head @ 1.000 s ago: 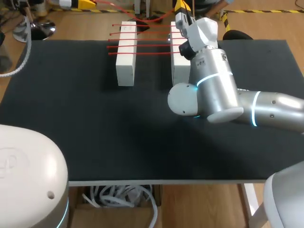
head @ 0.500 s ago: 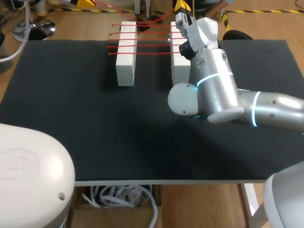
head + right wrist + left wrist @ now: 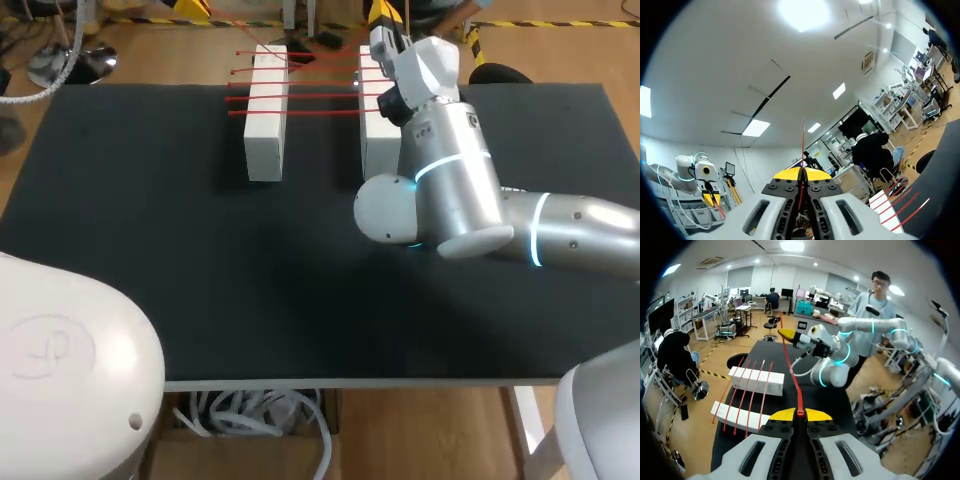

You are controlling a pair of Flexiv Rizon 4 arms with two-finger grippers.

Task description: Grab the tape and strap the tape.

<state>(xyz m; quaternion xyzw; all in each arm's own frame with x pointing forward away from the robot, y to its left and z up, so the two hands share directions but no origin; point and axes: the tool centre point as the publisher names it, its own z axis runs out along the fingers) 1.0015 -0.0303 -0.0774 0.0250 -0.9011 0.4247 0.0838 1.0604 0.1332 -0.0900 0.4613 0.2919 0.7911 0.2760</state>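
Step in hand: strapping, as I judge it. One length of tape hangs slack between the two claws, and the grab is done at both ends.
Tape, where: in the air over the far side of the table. It runs in a sagging red line from one claw to the other and looks slack rather than taut.
Laid strands: several red lines lie side by side across the two white blocks, bridging the gap between them.
Left claw: closed right down, its yellow tips meeting on the tape, which leaves between them and runs ahead toward the other arm.
Right claw: likewise pinched to almost nothing, with the red line coming out from between its tips. In the head view it sits high over the far end of the right-hand block.
Doubt: in the head view the left claw is only just in at the far edge, so how high it sits above the table is hard to tell.
Next move calls for: bringing both ends down together, taking up the slack, so that the length lands across both blocks beside the laid strands. The grip needs to stay firm on each end until the tape is seated.
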